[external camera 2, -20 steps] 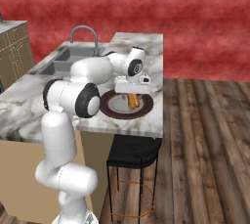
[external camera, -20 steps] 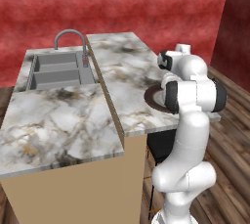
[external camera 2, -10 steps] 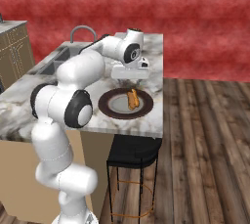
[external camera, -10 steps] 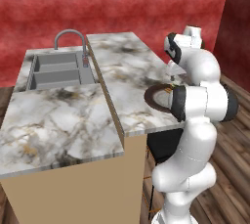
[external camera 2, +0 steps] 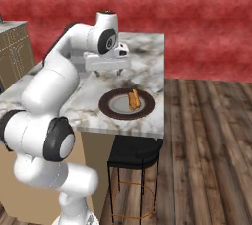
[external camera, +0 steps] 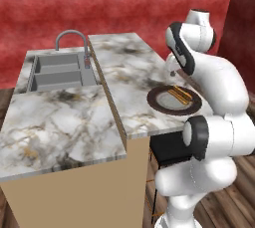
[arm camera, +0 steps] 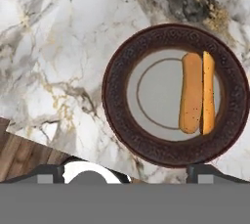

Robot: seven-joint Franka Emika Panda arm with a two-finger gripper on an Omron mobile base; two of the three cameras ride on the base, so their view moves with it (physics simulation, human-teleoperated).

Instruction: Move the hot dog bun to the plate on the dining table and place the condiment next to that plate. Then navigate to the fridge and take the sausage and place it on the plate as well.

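Gripper (external camera 2: 108,72) hangs above the dining table (external camera: 124,67) with its two fingers spread apart and nothing between them, just beyond the plate's far rim in the right base view.

By size, then. On the marbled tabletop, a sink (external camera: 60,71) with a curved tap (external camera: 72,43) is sunk in toward the far left corner. The plate (external camera 2: 109,108) sits near the right edge of the top, close to the near right corner. The hot dog bun (external camera 2: 133,99) lies on the plate's grey centre, off toward one side of it, its ends reaching onto the rim; the hand view confirms this (arm camera: 196,93).

That first placement looks done, so the condiment is probably next, and I cannot find the bottle here. To do the step well, lift clear of the plate before swinging away so the fingers do not catch the rim or nudge the bun. When the bottle comes, set it upright on bare tabletop beside the plate, not on the rim, and not hard against the table edge.
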